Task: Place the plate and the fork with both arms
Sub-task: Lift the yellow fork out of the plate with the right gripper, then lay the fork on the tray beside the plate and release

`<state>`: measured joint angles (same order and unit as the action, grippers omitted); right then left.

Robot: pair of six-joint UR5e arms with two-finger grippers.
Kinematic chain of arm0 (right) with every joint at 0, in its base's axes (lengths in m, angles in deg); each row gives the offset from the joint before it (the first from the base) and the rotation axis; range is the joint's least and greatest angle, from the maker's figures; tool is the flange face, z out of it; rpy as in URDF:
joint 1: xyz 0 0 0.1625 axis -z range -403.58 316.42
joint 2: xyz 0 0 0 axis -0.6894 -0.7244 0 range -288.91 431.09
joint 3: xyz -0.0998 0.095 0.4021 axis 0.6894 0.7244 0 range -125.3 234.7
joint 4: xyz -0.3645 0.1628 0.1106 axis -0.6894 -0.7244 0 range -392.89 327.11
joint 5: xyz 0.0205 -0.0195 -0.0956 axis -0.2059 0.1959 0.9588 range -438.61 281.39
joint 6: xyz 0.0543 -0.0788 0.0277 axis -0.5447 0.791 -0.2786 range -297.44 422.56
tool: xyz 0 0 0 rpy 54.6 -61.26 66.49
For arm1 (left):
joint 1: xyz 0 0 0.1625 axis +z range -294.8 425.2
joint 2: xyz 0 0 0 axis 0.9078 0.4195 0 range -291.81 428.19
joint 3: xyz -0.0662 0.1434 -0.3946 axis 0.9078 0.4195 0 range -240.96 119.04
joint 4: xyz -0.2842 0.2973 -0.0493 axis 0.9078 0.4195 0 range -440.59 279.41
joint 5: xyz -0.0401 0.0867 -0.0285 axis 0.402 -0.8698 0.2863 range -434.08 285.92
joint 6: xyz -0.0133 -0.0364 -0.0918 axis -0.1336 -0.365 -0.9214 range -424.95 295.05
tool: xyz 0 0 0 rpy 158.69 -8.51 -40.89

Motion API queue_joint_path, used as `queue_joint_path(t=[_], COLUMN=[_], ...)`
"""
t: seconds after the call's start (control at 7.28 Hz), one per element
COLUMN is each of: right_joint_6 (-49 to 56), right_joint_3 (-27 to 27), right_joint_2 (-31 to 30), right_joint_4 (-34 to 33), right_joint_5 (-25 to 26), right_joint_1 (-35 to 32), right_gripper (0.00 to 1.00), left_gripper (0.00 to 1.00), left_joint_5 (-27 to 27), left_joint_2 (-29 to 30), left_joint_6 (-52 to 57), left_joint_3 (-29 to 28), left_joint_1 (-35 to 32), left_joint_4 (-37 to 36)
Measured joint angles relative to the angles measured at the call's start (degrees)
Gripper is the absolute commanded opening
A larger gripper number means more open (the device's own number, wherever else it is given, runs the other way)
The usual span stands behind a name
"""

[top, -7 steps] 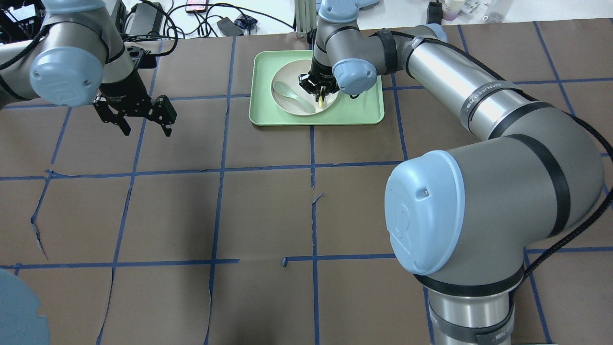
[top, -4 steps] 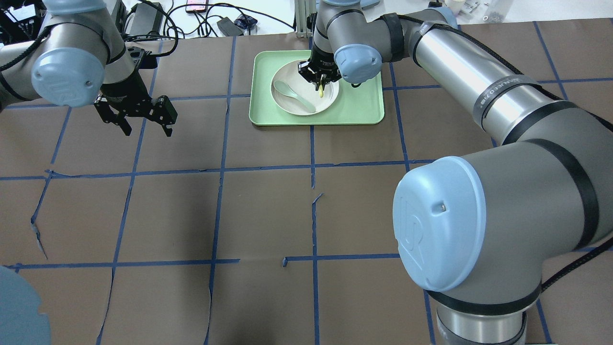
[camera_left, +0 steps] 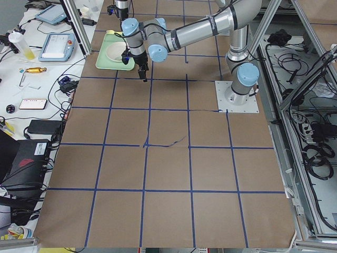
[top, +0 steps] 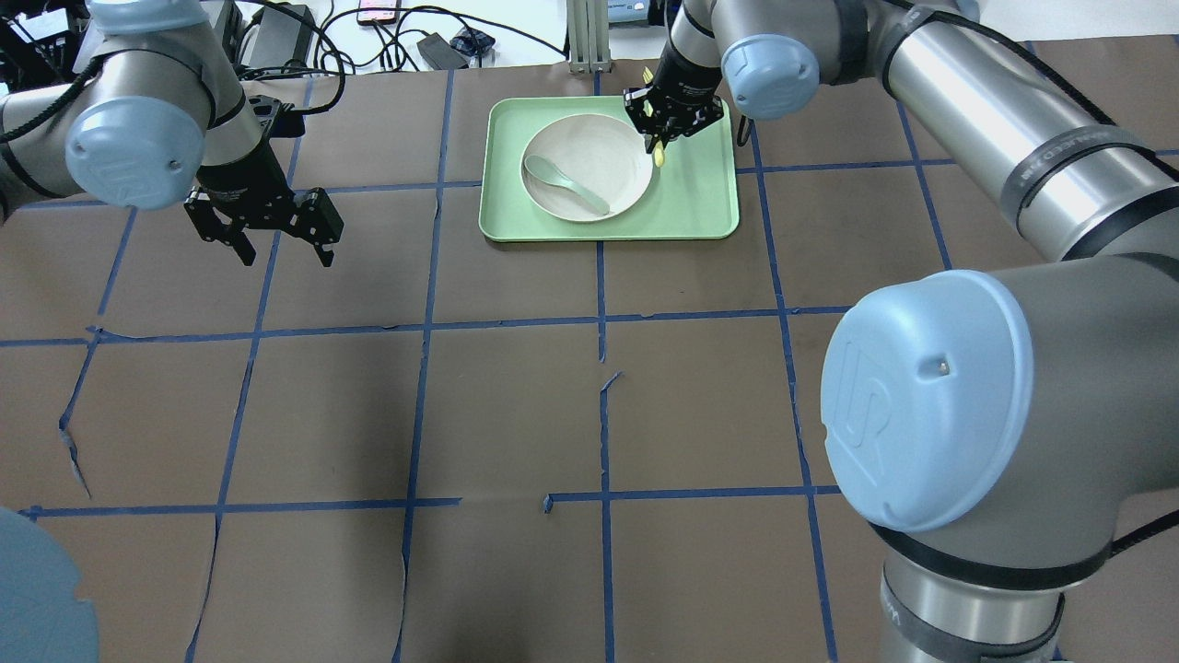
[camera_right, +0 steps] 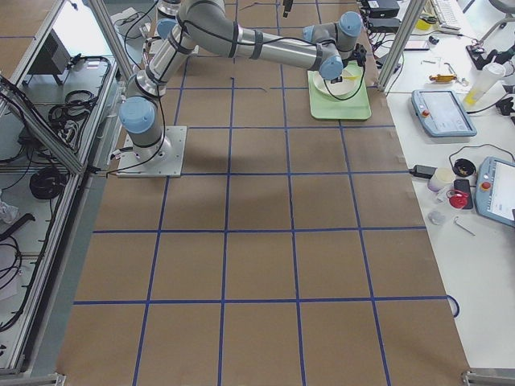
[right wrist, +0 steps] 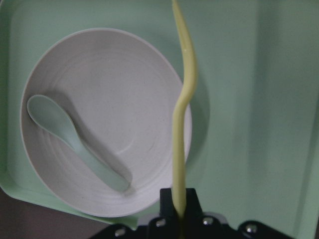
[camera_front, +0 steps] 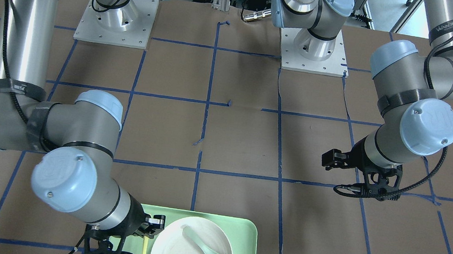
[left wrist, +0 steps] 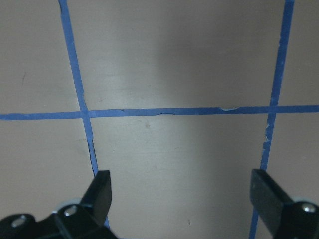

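Note:
The off-white plate (top: pixel 589 145) lies in the light-green tray (top: pixel 700 195) at the table's far middle, with a pale green spoon (top: pixel 566 184) resting in it. My right gripper (top: pixel 657 140) is shut on the yellow fork (top: pixel 659 157), held just off the plate's right rim and over the tray. In the right wrist view the fork (right wrist: pixel 182 109) hangs from the gripper (right wrist: pixel 179 201) past the plate (right wrist: pixel 99 89), above bare tray (right wrist: pixel 249 99). My left gripper (top: pixel 285 250) hovers open and empty over brown table at the left, its fingers (left wrist: pixel 102 186) wide apart.
Blue tape lines grid the brown table (top: pixel 507 414). Cables and small devices (top: pixel 368 32) lie beyond the far edge, beside an aluminium post (top: pixel 585 32). The right arm's big elbow (top: pixel 930 396) fills the near right of the overhead view.
My right gripper has lifted the fork out of the plate and carried it right and farther back, over the tray beside the plate. The left arm has barely moved.

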<state>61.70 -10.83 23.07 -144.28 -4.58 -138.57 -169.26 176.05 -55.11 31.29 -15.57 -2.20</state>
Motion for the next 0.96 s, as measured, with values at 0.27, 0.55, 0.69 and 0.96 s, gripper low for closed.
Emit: queue_joint_path(t=[0.27,0.55,0.69,0.96], right_joint_6=[3.53,2.73,0.97,-1.48], right_joint_3=[-2.12,-2.76,-2.87,-2.9], right_joint_2=[0.35,2.24,3.0,4.39], right_joint_4=[-0.55,-4.09,-5.28,-6.61], right_joint_5=[-3.7,-4.52,-4.65,-4.89], right_joint_1=[1.97,3.16,3.65,3.98], right_gripper=[0.0,0.0,0.0,0.12], left_gripper=[1.0,1.0,1.0,1.0], left_joint_5=[0.04,0.01,0.0,0.0], left_joint_2=[-0.27,-0.3,-0.33,-0.35], left_joint_6=[-0.28,-0.46,-0.48,-0.39], left_joint_3=[0.03,0.17,0.3,0.43], left_joint_1=[-0.26,-1.04,-1.29,-1.46], left_joint_4=[-0.16,-0.24,-0.25,-0.28])
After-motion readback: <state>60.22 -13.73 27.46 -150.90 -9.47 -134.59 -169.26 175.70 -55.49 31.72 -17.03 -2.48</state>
